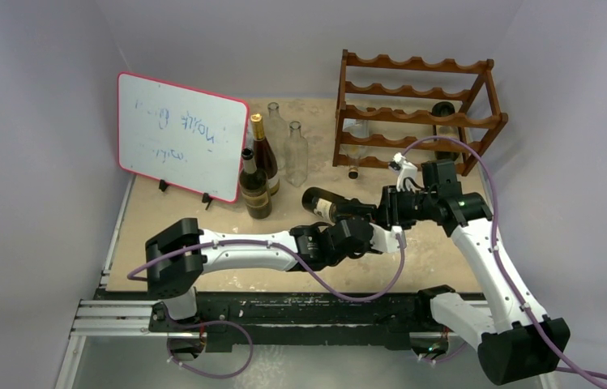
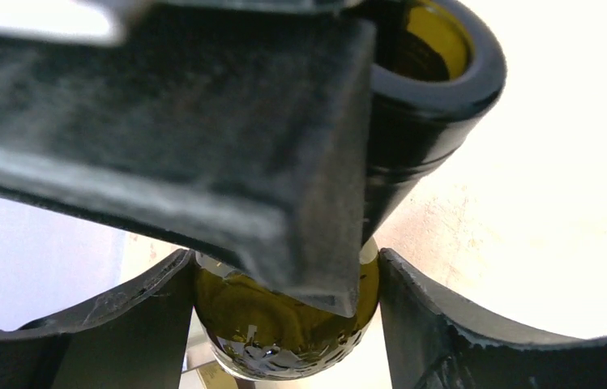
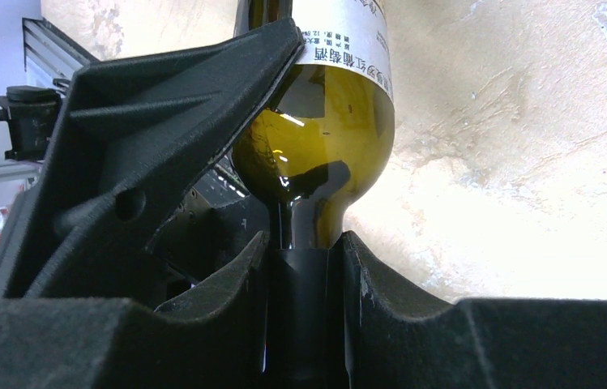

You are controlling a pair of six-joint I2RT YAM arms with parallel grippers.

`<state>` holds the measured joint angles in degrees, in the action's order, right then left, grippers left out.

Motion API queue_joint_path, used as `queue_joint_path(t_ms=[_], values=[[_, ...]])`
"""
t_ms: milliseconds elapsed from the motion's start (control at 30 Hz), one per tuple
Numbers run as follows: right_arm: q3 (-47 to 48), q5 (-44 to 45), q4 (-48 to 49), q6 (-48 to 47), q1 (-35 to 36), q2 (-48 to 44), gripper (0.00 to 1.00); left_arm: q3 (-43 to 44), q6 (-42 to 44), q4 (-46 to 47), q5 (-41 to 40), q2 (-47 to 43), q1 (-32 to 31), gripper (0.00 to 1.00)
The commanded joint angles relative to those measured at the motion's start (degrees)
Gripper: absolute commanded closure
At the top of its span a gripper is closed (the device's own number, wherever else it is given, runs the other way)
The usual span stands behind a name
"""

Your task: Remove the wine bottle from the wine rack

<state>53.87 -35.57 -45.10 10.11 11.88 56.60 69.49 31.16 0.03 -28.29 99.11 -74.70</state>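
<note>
The left gripper (image 1: 347,224) has a finger on either side of the dark green wine bottle (image 1: 322,203), touching or just beside the glass, and I cannot tell whether they grip it. The bottle lies level in the air above the table (image 1: 194,223), its neck clamped tight in the closed right gripper (image 3: 300,259), in front of the wooden wine rack (image 1: 417,115) and clear of it. It looks stiff, smooth, slippery and breakable, probably light since it seems empty, so neck plus body suits it; only the top view shows the rack, only the left wrist view the uncorked mouth.
</note>
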Motion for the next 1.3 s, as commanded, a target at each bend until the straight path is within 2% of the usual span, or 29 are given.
queue_joint_path(t_ms=[0,133,300,467,533,600,733,800,900,1033,1133,1267], values=[[4.7,-5.4,2.5,-0.7,0.3,-1.8,0.99,1.9,0.0,0.9,-2.4,-1.0,1.4,0.51],[5.9,-4.2,3.0,-0.2,0.3,-1.9,0.83,1.1,-2.0,0.8,-2.8,-2.6,1.5,0.65],[6.7,-3.1,5.6,1.4,0.3,-2.0,0.67,-3.1,-5.1,3.9,-1.9,-6.5,2.0,0.7],[10.1,0.6,6.0,1.7,0.4,-0.2,0.48,-5.0,-8.5,5.9,-2.3,-8.3,2.7,1.0],[12.1,3.8,7.2,2.7,0.3,0.2,0.36,-6.5,-10.0,7.9,-1.8,-9.3,3.1,1.0],[15.0,4.9,8.5,5.5,0.3,0.6,0.2,-7.8,-11.3,9.3,-1.4,-10.2,3.2,1.0],[22.2,14.9,8.6,8.1,0.3,2.1,0.04,-9.6,-14.5,10.6,-2.0,-12.3,4.0,1.0],[26.0,22.1,7.4,8.9,0.3,3.3,0.0,-10.5,-17.9,11.3,-1.5,-14.0,5.1,1.0],[29.9,29.8,6.9,9.3,0.2,4.1,0.0,-11.7,-23.6,12.4,-1.0,-16.8,7.6,1.0],[31.4,38.4,9.7,10.0,0.2,2.1,0.0,-13.1,-31.0,14.8,-0.8,-20.0,11.2,1.0],[30.5,41.1,12.5,10.3,0.2,-0.6,0.0,-13.0,-33.6,15.6,-1.0,-21.1,12.6,1.0],[27.6,39.3,15.1,9.4,0.2,-3.5,0.0,-12.5,-35.2,17.6,-3.0,-21.2,14.2,1.0]])
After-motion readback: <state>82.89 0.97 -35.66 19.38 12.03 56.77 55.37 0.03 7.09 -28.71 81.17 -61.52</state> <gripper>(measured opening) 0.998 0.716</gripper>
